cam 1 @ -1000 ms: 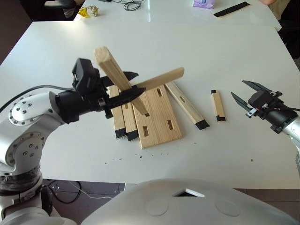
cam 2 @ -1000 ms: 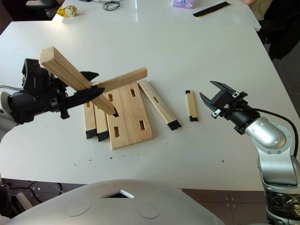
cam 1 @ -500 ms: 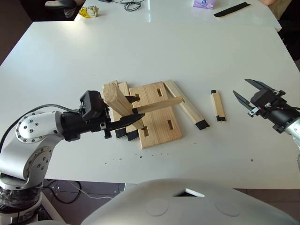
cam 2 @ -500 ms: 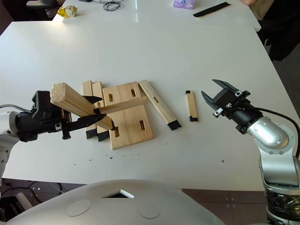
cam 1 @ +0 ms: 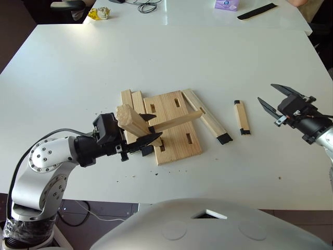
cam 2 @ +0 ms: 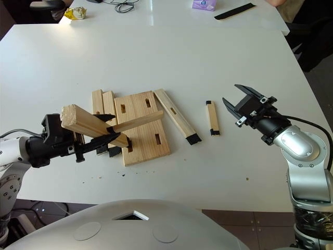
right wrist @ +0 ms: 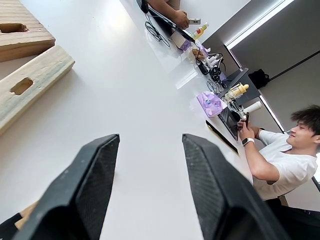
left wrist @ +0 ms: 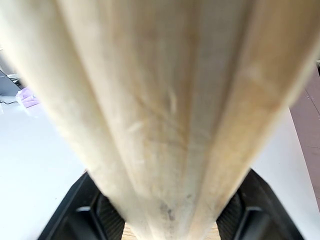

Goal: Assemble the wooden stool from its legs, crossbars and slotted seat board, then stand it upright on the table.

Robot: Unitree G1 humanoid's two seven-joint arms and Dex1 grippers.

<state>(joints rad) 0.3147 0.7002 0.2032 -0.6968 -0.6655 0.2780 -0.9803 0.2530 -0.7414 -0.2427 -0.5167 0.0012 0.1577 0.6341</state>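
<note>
1. Left jaws are clamped on a leg, held tilted low over the near-left part of the seat board; a crossbar juts rightward from it. Right jaws gape wide and empty, right of the short crossbar
2. Wood looks stiff and light, but the pressed joint may work loose, so grip mid-leg
3. Worktop lies open far and right; its near edge is close

The left gripper, held low and level, grips a wooden leg; the right gripper hovers with fingers spread.
</note>
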